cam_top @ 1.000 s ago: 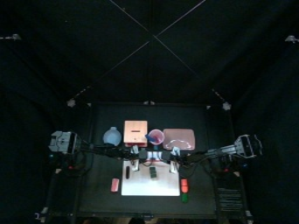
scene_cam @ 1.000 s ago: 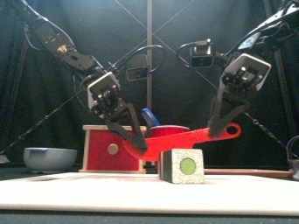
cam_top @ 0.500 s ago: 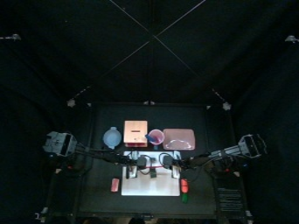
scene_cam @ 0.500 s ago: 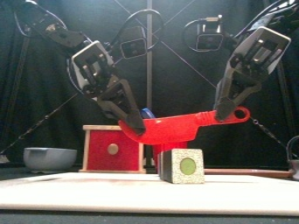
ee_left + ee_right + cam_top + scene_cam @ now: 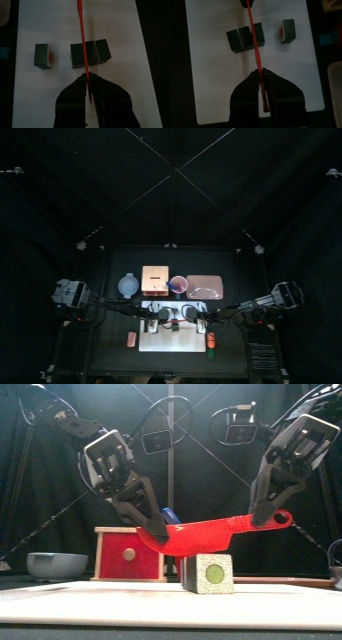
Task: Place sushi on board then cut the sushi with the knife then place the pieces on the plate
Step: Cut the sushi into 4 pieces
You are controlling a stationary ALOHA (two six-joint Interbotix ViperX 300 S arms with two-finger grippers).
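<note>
Both arms meet over the board [image 5: 174, 335] at the table's front centre.

Left tool [image 5: 158, 534]: jaws narrow, clamped on the blade end of the red knife [image 5: 214, 534]. Its wrist view shows the blade as a thin red line running out from between the closed jaws.

Right tool [image 5: 267, 509]: jaws narrow, clamped on the handle end. The handle loop shows just to the right of the jaws in the front view.

Knife: held between the two tools, tilted, handle end higher on the right and blade sloping down to the left. It hangs just over the sushi. Cannot tell from the front view whether they touch.

Sushi: on the board, in two parts. The larger block [image 5: 90, 52] lies directly under the blade line in both wrist views. A single piece [image 5: 45, 55] lies just beside it, apart by a small gap. The front view shows one cut face, pale with a green centre.

Behind the board, left to right in the top view: bowl [image 5: 128, 284], box [image 5: 156, 280] with its red front toward the board, pink tray [image 5: 205, 285]. The tray holds no sushi.
</note>
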